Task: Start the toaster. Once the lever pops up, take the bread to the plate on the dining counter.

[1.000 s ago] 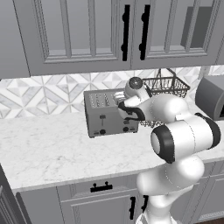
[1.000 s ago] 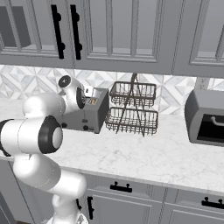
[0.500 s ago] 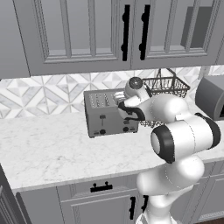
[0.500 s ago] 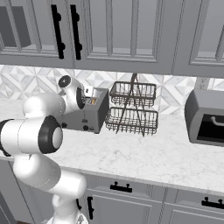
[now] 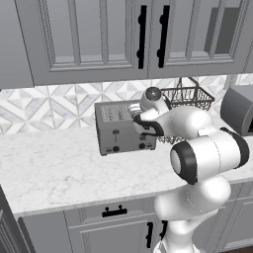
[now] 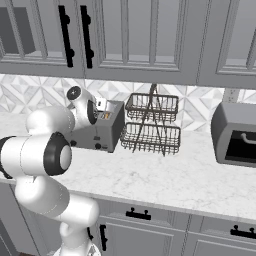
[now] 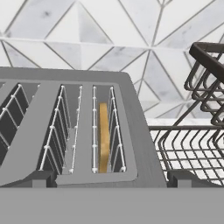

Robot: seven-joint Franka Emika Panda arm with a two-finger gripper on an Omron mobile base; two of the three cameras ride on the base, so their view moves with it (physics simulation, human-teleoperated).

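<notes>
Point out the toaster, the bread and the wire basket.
toaster [image 5: 118, 136]: left base view, front face.
bread [image 7: 103, 135]: hand view, top edge in the slot nearest the basket.
wire basket [image 6: 150, 137]: right base view, lower tier's front.

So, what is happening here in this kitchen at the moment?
The robot arm reaches over the toaster on the marble counter, its open gripper just above the slots. A slice of bread sits upright in the slot nearest the wire basket rack. The gripper holds nothing, and the bread is not yet taken out.
</notes>
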